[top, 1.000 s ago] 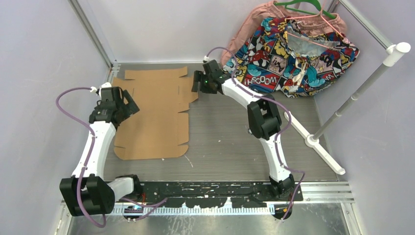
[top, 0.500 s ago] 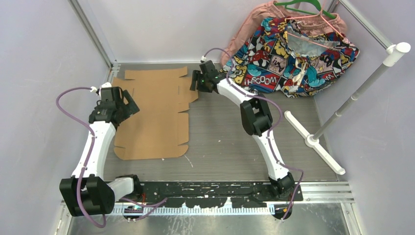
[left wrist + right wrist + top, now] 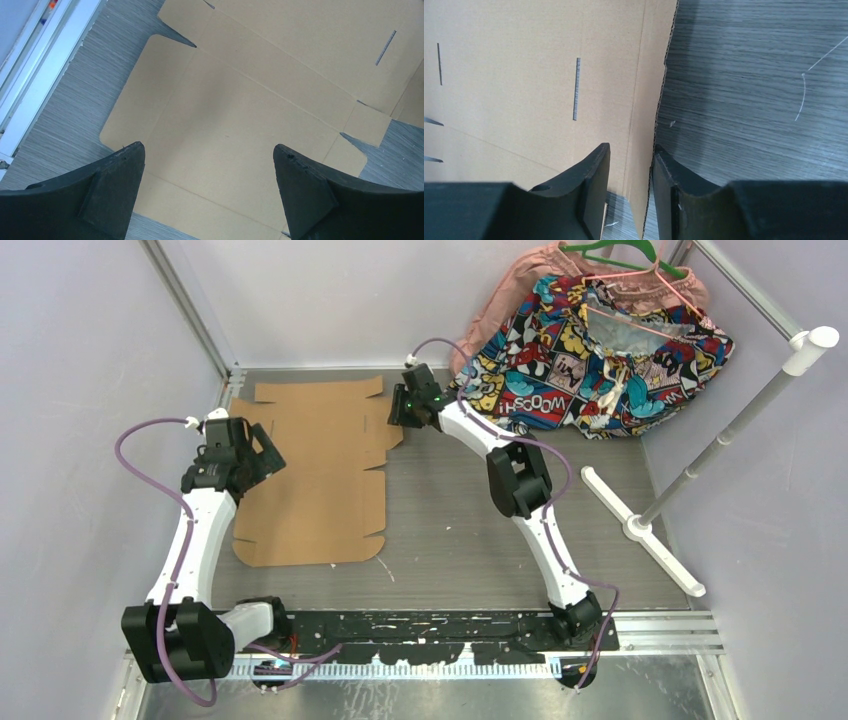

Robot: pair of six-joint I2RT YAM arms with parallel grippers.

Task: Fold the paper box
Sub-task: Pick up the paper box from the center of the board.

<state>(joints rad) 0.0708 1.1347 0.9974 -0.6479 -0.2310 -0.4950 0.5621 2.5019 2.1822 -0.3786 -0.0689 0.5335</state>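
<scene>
The paper box (image 3: 315, 475), a flat brown corrugated die-cut sheet, lies wholly unfolded at the grey table's (image 3: 450, 510) ten o'clock. The right gripper (image 3: 631, 165) straddles its two-o'clock edge, jaws narrowly apart, nothing clamped; the left gripper (image 3: 209, 170) hangs wide open above it.

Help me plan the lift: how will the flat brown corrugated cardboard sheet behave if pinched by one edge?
The brown cardboard sheet is probably light yet stiff: its edge shows thin fluting. It will likely hinge along scored creases, not rise whole. Flat on the table, it may slide if pushed.
</scene>
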